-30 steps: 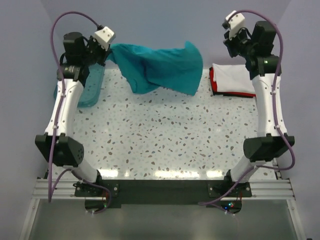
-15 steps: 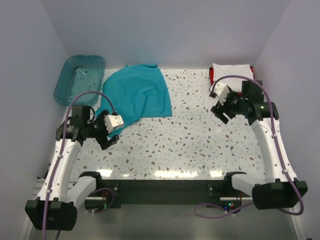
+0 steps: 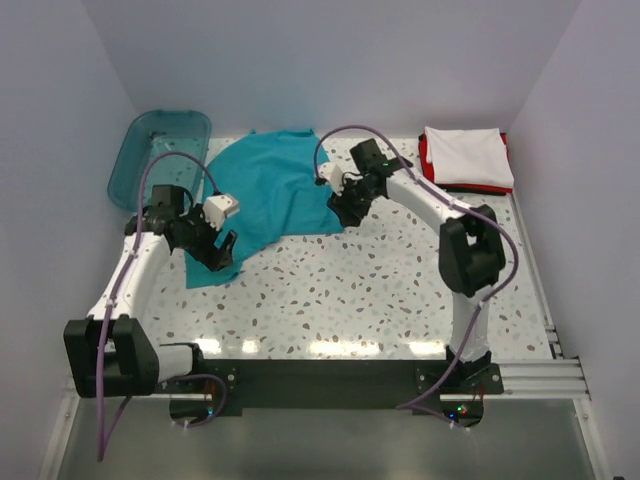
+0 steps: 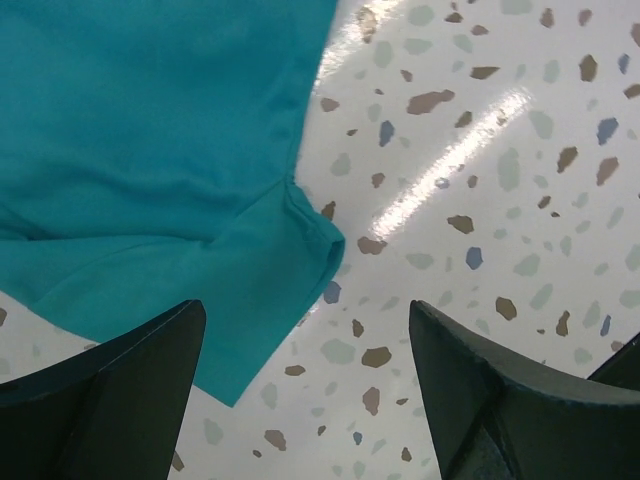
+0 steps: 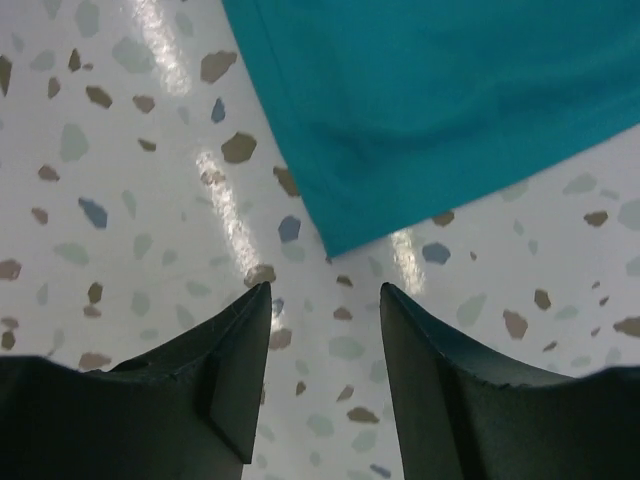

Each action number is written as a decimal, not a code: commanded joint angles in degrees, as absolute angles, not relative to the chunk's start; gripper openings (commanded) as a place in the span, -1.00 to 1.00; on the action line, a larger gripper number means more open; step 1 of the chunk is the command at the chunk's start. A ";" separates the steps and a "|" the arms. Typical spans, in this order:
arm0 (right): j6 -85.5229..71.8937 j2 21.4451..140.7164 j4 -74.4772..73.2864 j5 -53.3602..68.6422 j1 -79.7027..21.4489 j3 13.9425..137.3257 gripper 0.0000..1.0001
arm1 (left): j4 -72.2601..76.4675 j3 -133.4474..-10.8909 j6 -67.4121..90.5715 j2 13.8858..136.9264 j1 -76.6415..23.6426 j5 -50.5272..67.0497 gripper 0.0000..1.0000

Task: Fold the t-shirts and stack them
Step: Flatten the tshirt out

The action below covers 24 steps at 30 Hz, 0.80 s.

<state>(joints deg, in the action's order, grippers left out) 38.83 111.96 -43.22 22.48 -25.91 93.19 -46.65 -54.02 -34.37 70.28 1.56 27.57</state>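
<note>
The teal-blue t-shirt (image 3: 272, 192) lies spread flat at the back middle of the table. My left gripper (image 3: 222, 250) hangs open just above its near-left sleeve. In the left wrist view the sleeve (image 4: 150, 170) fills the upper left, and its corner reaches in beside the left finger of the gripper (image 4: 305, 310). My right gripper (image 3: 343, 213) is open over the shirt's near-right corner. In the right wrist view that corner (image 5: 400, 130) ends just beyond the gripper (image 5: 325, 290), which has nothing between its fingers. A folded white t-shirt (image 3: 468, 157) rests on a folded red t-shirt (image 3: 425, 160) at the back right.
A translucent teal bin (image 3: 160, 150) stands at the back left, close to the left arm's wrist. The speckled table (image 3: 380, 290) stretches in front of the shirt. Purple walls close in the back and both sides.
A second ago only the left gripper held the teal shirt up at the back. It now lies flat, the left gripper has let go, and both have come down over its near corners.
</note>
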 commanded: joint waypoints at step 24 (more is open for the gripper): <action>47.02 127.45 -48.16 11.52 -29.71 98.10 -1.00 | -44.13 -56.43 -34.88 87.36 7.65 18.73 0.35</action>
<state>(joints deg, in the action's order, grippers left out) 43.64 128.88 -40.10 15.40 -31.55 102.21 -44.97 -57.30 -29.89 85.82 7.79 20.80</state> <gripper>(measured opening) 0.017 0.691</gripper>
